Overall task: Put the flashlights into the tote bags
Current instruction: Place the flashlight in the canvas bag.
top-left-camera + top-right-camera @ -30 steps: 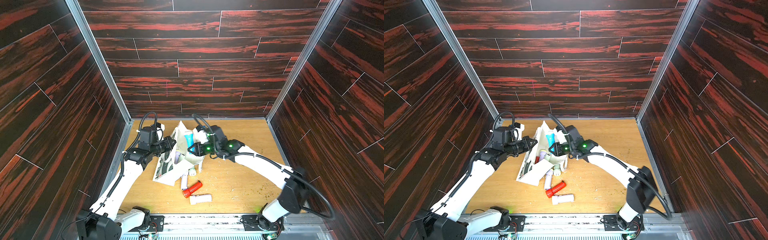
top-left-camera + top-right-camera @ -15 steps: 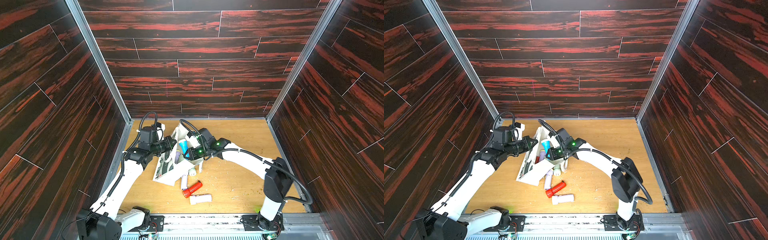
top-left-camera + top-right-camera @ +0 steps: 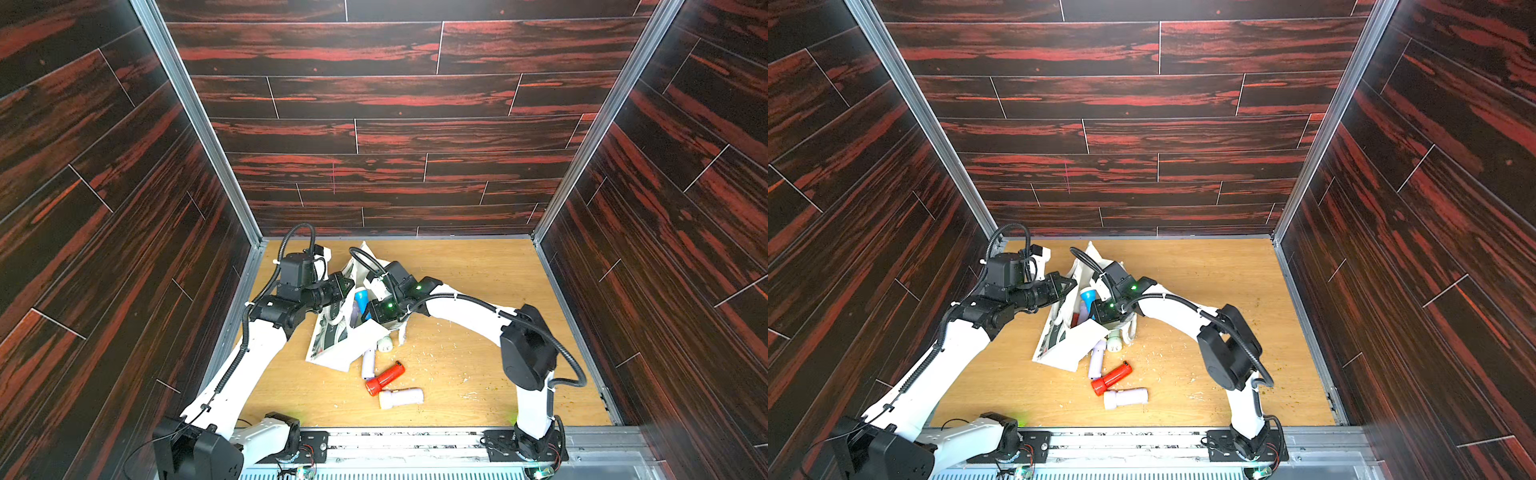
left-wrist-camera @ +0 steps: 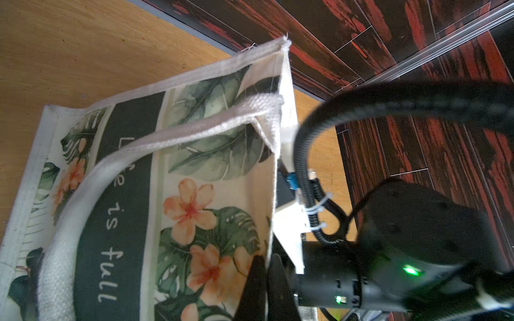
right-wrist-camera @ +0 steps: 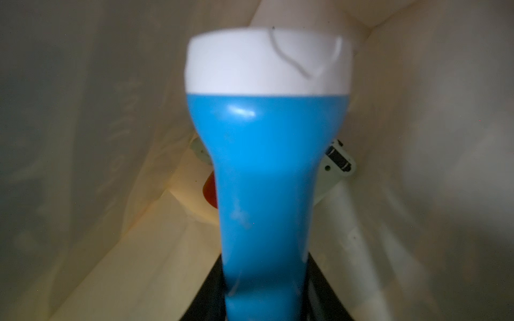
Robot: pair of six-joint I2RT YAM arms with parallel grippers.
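An off-white canvas tote bag [image 3: 349,345], printed with green leaves, orange flowers and white lettering on a dark band, lies propped open on the light wooden surface [image 3: 478,270]. It sits just left of centre in the lower half of both top views. The left fingers [image 4: 251,291], reaching in from the lower left of the frame, are pressed together on the bag's rim. They pinch the edge of the printed side and hold the mouth up. One loop handle [image 4: 194,130] droops across the print in the left wrist view. The right fingers [image 5: 204,307], coming from the right of the frame, are clamped on the narrow tail of a blue plastic flashlight [image 5: 264,180] with a white head. It points tail first into the bag's mouth, and a top view shows it as a blue cylinder [image 3: 360,300] inside the opening. Deeper in the bag the right wrist view shows pale rounded shapes and a patch of red [image 5: 210,189], too hidden to count. Four more flashlights lie on the surface just below the bag in the frame. A cream flashlight [image 3: 385,344] is just beside the bag's lower edge. A lilac flashlight [image 3: 368,363] is partly tucked under the bag's flap. Below these lie a red flashlight [image 3: 384,378] and a pale flashlight [image 3: 401,398], the one nearest the bottom of the frame.
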